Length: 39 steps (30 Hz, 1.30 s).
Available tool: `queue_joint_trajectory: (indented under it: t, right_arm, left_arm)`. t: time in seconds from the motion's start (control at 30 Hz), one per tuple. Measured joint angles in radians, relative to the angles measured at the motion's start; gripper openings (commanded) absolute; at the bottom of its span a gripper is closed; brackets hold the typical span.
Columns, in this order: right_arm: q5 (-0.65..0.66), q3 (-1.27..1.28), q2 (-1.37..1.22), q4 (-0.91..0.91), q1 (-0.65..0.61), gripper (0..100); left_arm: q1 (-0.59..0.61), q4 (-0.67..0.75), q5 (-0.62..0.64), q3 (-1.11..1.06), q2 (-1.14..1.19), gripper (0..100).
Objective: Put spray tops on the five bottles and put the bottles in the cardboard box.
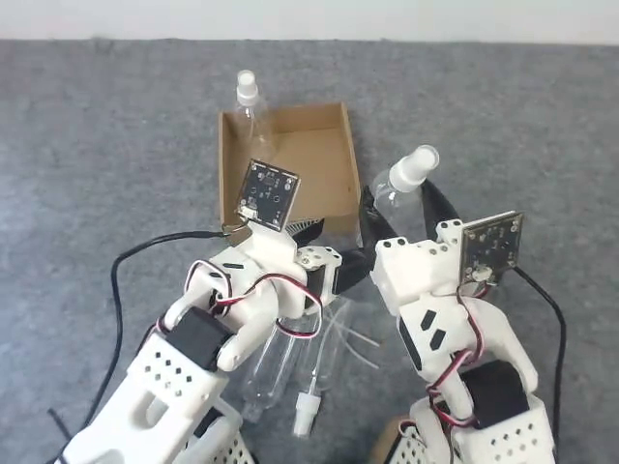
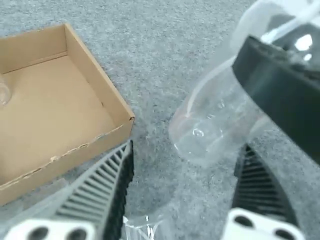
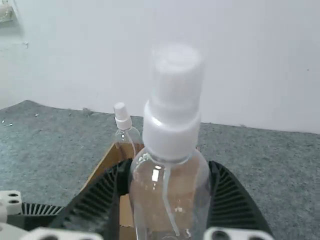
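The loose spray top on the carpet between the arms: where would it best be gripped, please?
Grip the spray top by its white head, from straight above: it lies flat on the carpet, and its thin tube looks too slender to hold.

Grey carpet on table, white wall behind.

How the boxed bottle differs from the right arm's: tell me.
The boxed bottle stands in the cardboard box's far corner; the held bottle is outside it. The held bottle is clamped in the right end effector; the boxed bottle stands free. Both are clear, with white spray tops.
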State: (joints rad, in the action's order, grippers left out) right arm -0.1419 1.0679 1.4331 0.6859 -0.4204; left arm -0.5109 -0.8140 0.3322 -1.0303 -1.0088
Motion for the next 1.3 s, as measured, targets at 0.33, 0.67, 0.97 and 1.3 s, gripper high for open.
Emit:
queue_joint_trajectory:
  t: [0.33,0.67,0.97,1.3]
  right_arm:
    - [0.0,0.0,0.0,0.0,0.018,11.5]
    - [0.0,0.002,0.0,0.0,0.115,11.5]
    - [0.0,0.051,0.0,0.0,0.12,11.5]
    - [0.0,0.081,0.0,0.0,0.118,11.5]
  left_arm:
    - [0.0,0.0,0.0,0.0,0.0,30]
    - [0.058,-0.049,0.0,0.021,0.0,30]
    - [0.201,-0.12,0.0,0.112,0.0,30]
    - [0.381,-0.132,0.003,0.121,0.0,22]
